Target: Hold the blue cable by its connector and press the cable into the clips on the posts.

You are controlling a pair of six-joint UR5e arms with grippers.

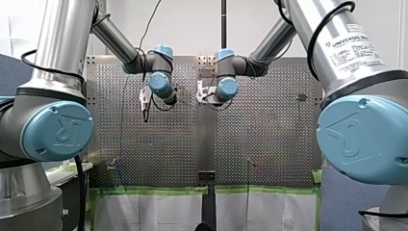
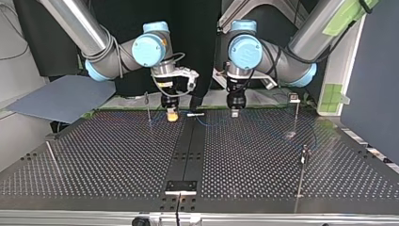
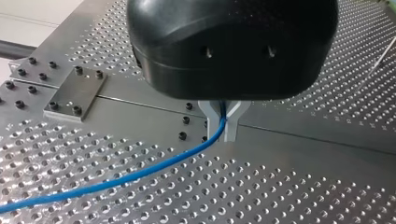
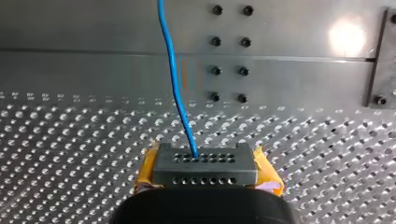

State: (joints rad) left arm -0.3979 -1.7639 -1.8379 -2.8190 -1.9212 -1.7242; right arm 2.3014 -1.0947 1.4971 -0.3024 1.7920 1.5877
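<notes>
Firmly, right gripper [image 4: 205,173] clamps holed grey connector [image 4: 205,161] in yellow pads [image 4: 147,169]; left gripper [image 3: 224,125] pinches blue cable [image 3: 140,174].

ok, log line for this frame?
right gripper: shut on connector | left gripper: shut on blue cable | run: over table | clip: no cable seen in it

A label [image 1: 355,48] on my right arm [image 1: 315,26] reads "UNIVERSAL".

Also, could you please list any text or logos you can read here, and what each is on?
"UNIVERSAL ROB", cut off: white label on my right arm.
"UR" logo: the two near blue joint caps, front view.
Smaller print on that label: too blurred to read.
Other views: none.
</notes>
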